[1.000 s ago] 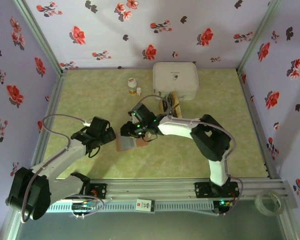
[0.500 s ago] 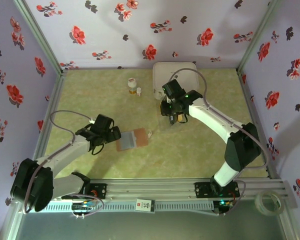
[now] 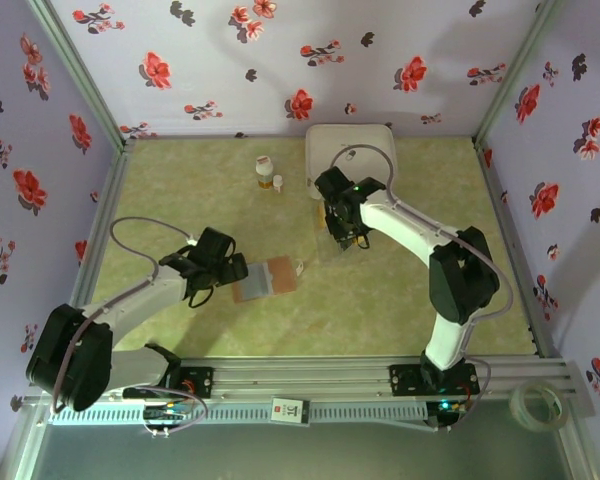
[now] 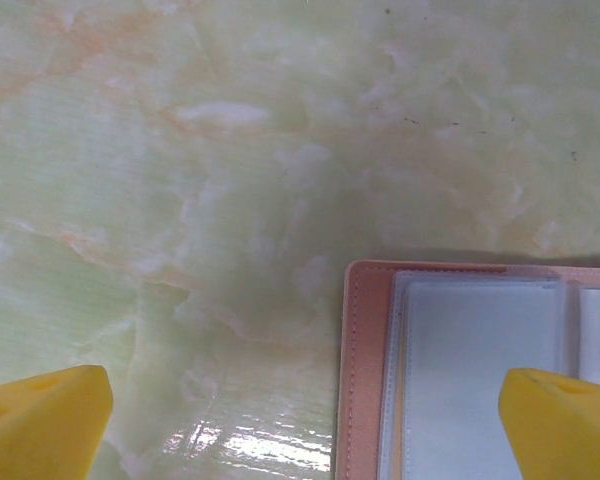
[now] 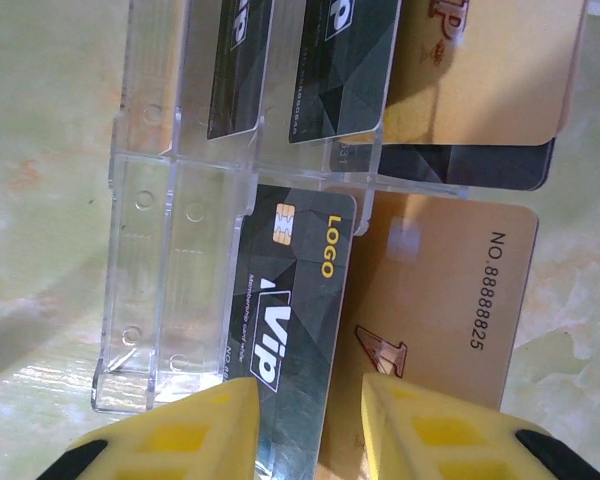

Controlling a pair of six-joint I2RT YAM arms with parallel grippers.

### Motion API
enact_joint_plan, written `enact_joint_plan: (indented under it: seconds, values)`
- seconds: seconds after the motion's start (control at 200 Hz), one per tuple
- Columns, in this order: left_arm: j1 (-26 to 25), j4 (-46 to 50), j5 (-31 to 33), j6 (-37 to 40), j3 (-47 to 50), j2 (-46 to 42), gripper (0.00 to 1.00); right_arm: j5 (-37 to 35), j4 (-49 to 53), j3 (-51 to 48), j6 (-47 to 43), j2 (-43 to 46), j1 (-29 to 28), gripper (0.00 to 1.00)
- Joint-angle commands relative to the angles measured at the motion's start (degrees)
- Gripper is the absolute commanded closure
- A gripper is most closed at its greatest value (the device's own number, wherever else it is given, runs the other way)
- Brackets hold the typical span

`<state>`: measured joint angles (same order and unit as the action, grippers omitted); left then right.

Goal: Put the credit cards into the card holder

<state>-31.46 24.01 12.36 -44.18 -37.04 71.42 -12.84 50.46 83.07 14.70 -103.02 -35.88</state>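
Note:
The card holder point(image 3: 277, 276) lies open on the green table, its reddish-brown border point(image 4: 365, 380) framing pale sleeves. My left gripper point(image 3: 230, 270) hovers at its left edge, open wide, with yellow fingertips point(image 4: 40, 425) apart and nothing between them. My right gripper point(image 3: 345, 238) is over the credit cards in front of the white box. A black VIP card point(image 5: 300, 290) leans in a clear rack point(image 5: 170, 250), its lower end between my right fingertips point(image 5: 180, 440), which stand slightly apart. A tan-gold card point(image 5: 450, 300) lies beside it. More black cards point(image 5: 340, 60) stand in the rack beyond.
A white rounded box point(image 3: 350, 155) sits at the back, just behind the cards. A small bottle point(image 3: 265, 172) and a small white cap point(image 3: 278, 183) stand left of it. Flowered walls close in the table on three sides.
My right arm swung from the card holder back to the cards by the white box and rose a little. My left gripper edged right toward the card holder's edge.

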Motion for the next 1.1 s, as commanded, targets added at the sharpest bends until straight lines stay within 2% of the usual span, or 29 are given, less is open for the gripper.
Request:
enact_joint_plan:
  seconds: [0.0,0.715,1.095]
  values:
    - [-0.57,-0.46,-0.14,1.22,-1.21,0.85,0.0,-1.27,1.16,2.14,-1.29,-1.64,0.11,0.68]
    - [-1.36,-1.03,0.01,1.07,-1.8,2.85,0.0,6.48,-1.79,0.74,0.49,-0.37,2.82,0.83]
    - [-1.85,-0.39,0.2,1.45,-2.61,2.8,0.0,14.28,-3.64,-0.76,2.21,1.94,5.59,0.99]
